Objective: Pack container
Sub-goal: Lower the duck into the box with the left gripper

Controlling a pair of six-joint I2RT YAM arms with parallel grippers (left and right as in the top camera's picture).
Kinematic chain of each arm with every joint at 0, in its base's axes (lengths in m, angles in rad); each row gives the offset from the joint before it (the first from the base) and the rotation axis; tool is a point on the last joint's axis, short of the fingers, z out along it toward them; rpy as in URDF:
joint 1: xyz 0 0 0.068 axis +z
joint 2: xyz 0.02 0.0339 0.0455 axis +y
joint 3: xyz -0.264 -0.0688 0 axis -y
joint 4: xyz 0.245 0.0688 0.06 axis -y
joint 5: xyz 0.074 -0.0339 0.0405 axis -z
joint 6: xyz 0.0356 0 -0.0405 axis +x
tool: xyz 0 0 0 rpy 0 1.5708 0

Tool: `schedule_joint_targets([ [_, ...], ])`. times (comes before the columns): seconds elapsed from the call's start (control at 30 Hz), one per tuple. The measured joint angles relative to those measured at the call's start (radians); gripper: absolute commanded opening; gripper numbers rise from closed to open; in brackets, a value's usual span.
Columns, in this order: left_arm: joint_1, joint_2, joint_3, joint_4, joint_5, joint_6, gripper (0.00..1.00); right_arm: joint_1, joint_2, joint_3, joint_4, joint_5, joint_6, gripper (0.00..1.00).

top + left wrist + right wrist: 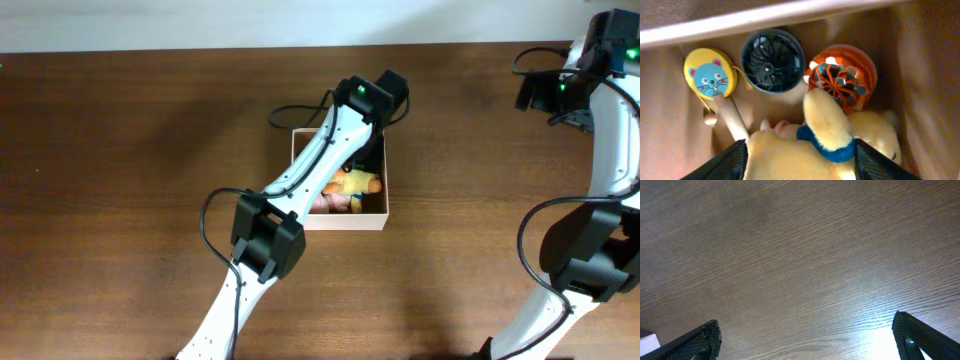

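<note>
- Now, my left claw [800, 147] hangs inside the container [350, 221], the square box with white walls and a tan inside; its fingers [727, 162] stand wide on either side of a yellow plush toy [827, 117]; whether they pinch it or merely flank it I cannot tell.
- Between those fingers, the plush wears a blue collar [825, 145]; a pink piece [782, 129] peeks out just left of it.
- Ahead of the claw, against the far wall, a dark finned disc [772, 61] lies flat; an orange wheel [842, 75] with silver blades sits just to its right, touching the plush.
- Ahead and to the left, a yellow drum [710, 73] shows a blue mouse face; its wooden handle [732, 117] runs back toward my left finger; a bead [710, 119] on a string rests beside the handle.
- Well apart from the box, my right claw [806, 320] is spread wide over the bare brown table [800, 255]; nothing lies between its fingers.
</note>
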Motion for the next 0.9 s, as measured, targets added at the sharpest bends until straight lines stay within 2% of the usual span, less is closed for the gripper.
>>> schedule_joint_targets([
  [0.27,0.044,0.000,0.080,0.000,0.000,0.031,0.86,0.000,0.000,0.000,0.000,0.000,0.000,0.99],
  [0.67,0.069,0.000,0.123,-0.014,0.000,0.084,0.85,0.000,0.000,0.000,0.000,0.000,0.000,0.99],
  [0.9,0.069,0.000,0.220,-0.126,0.000,0.138,0.84,0.000,0.000,0.000,0.000,0.000,0.000,0.99],
])
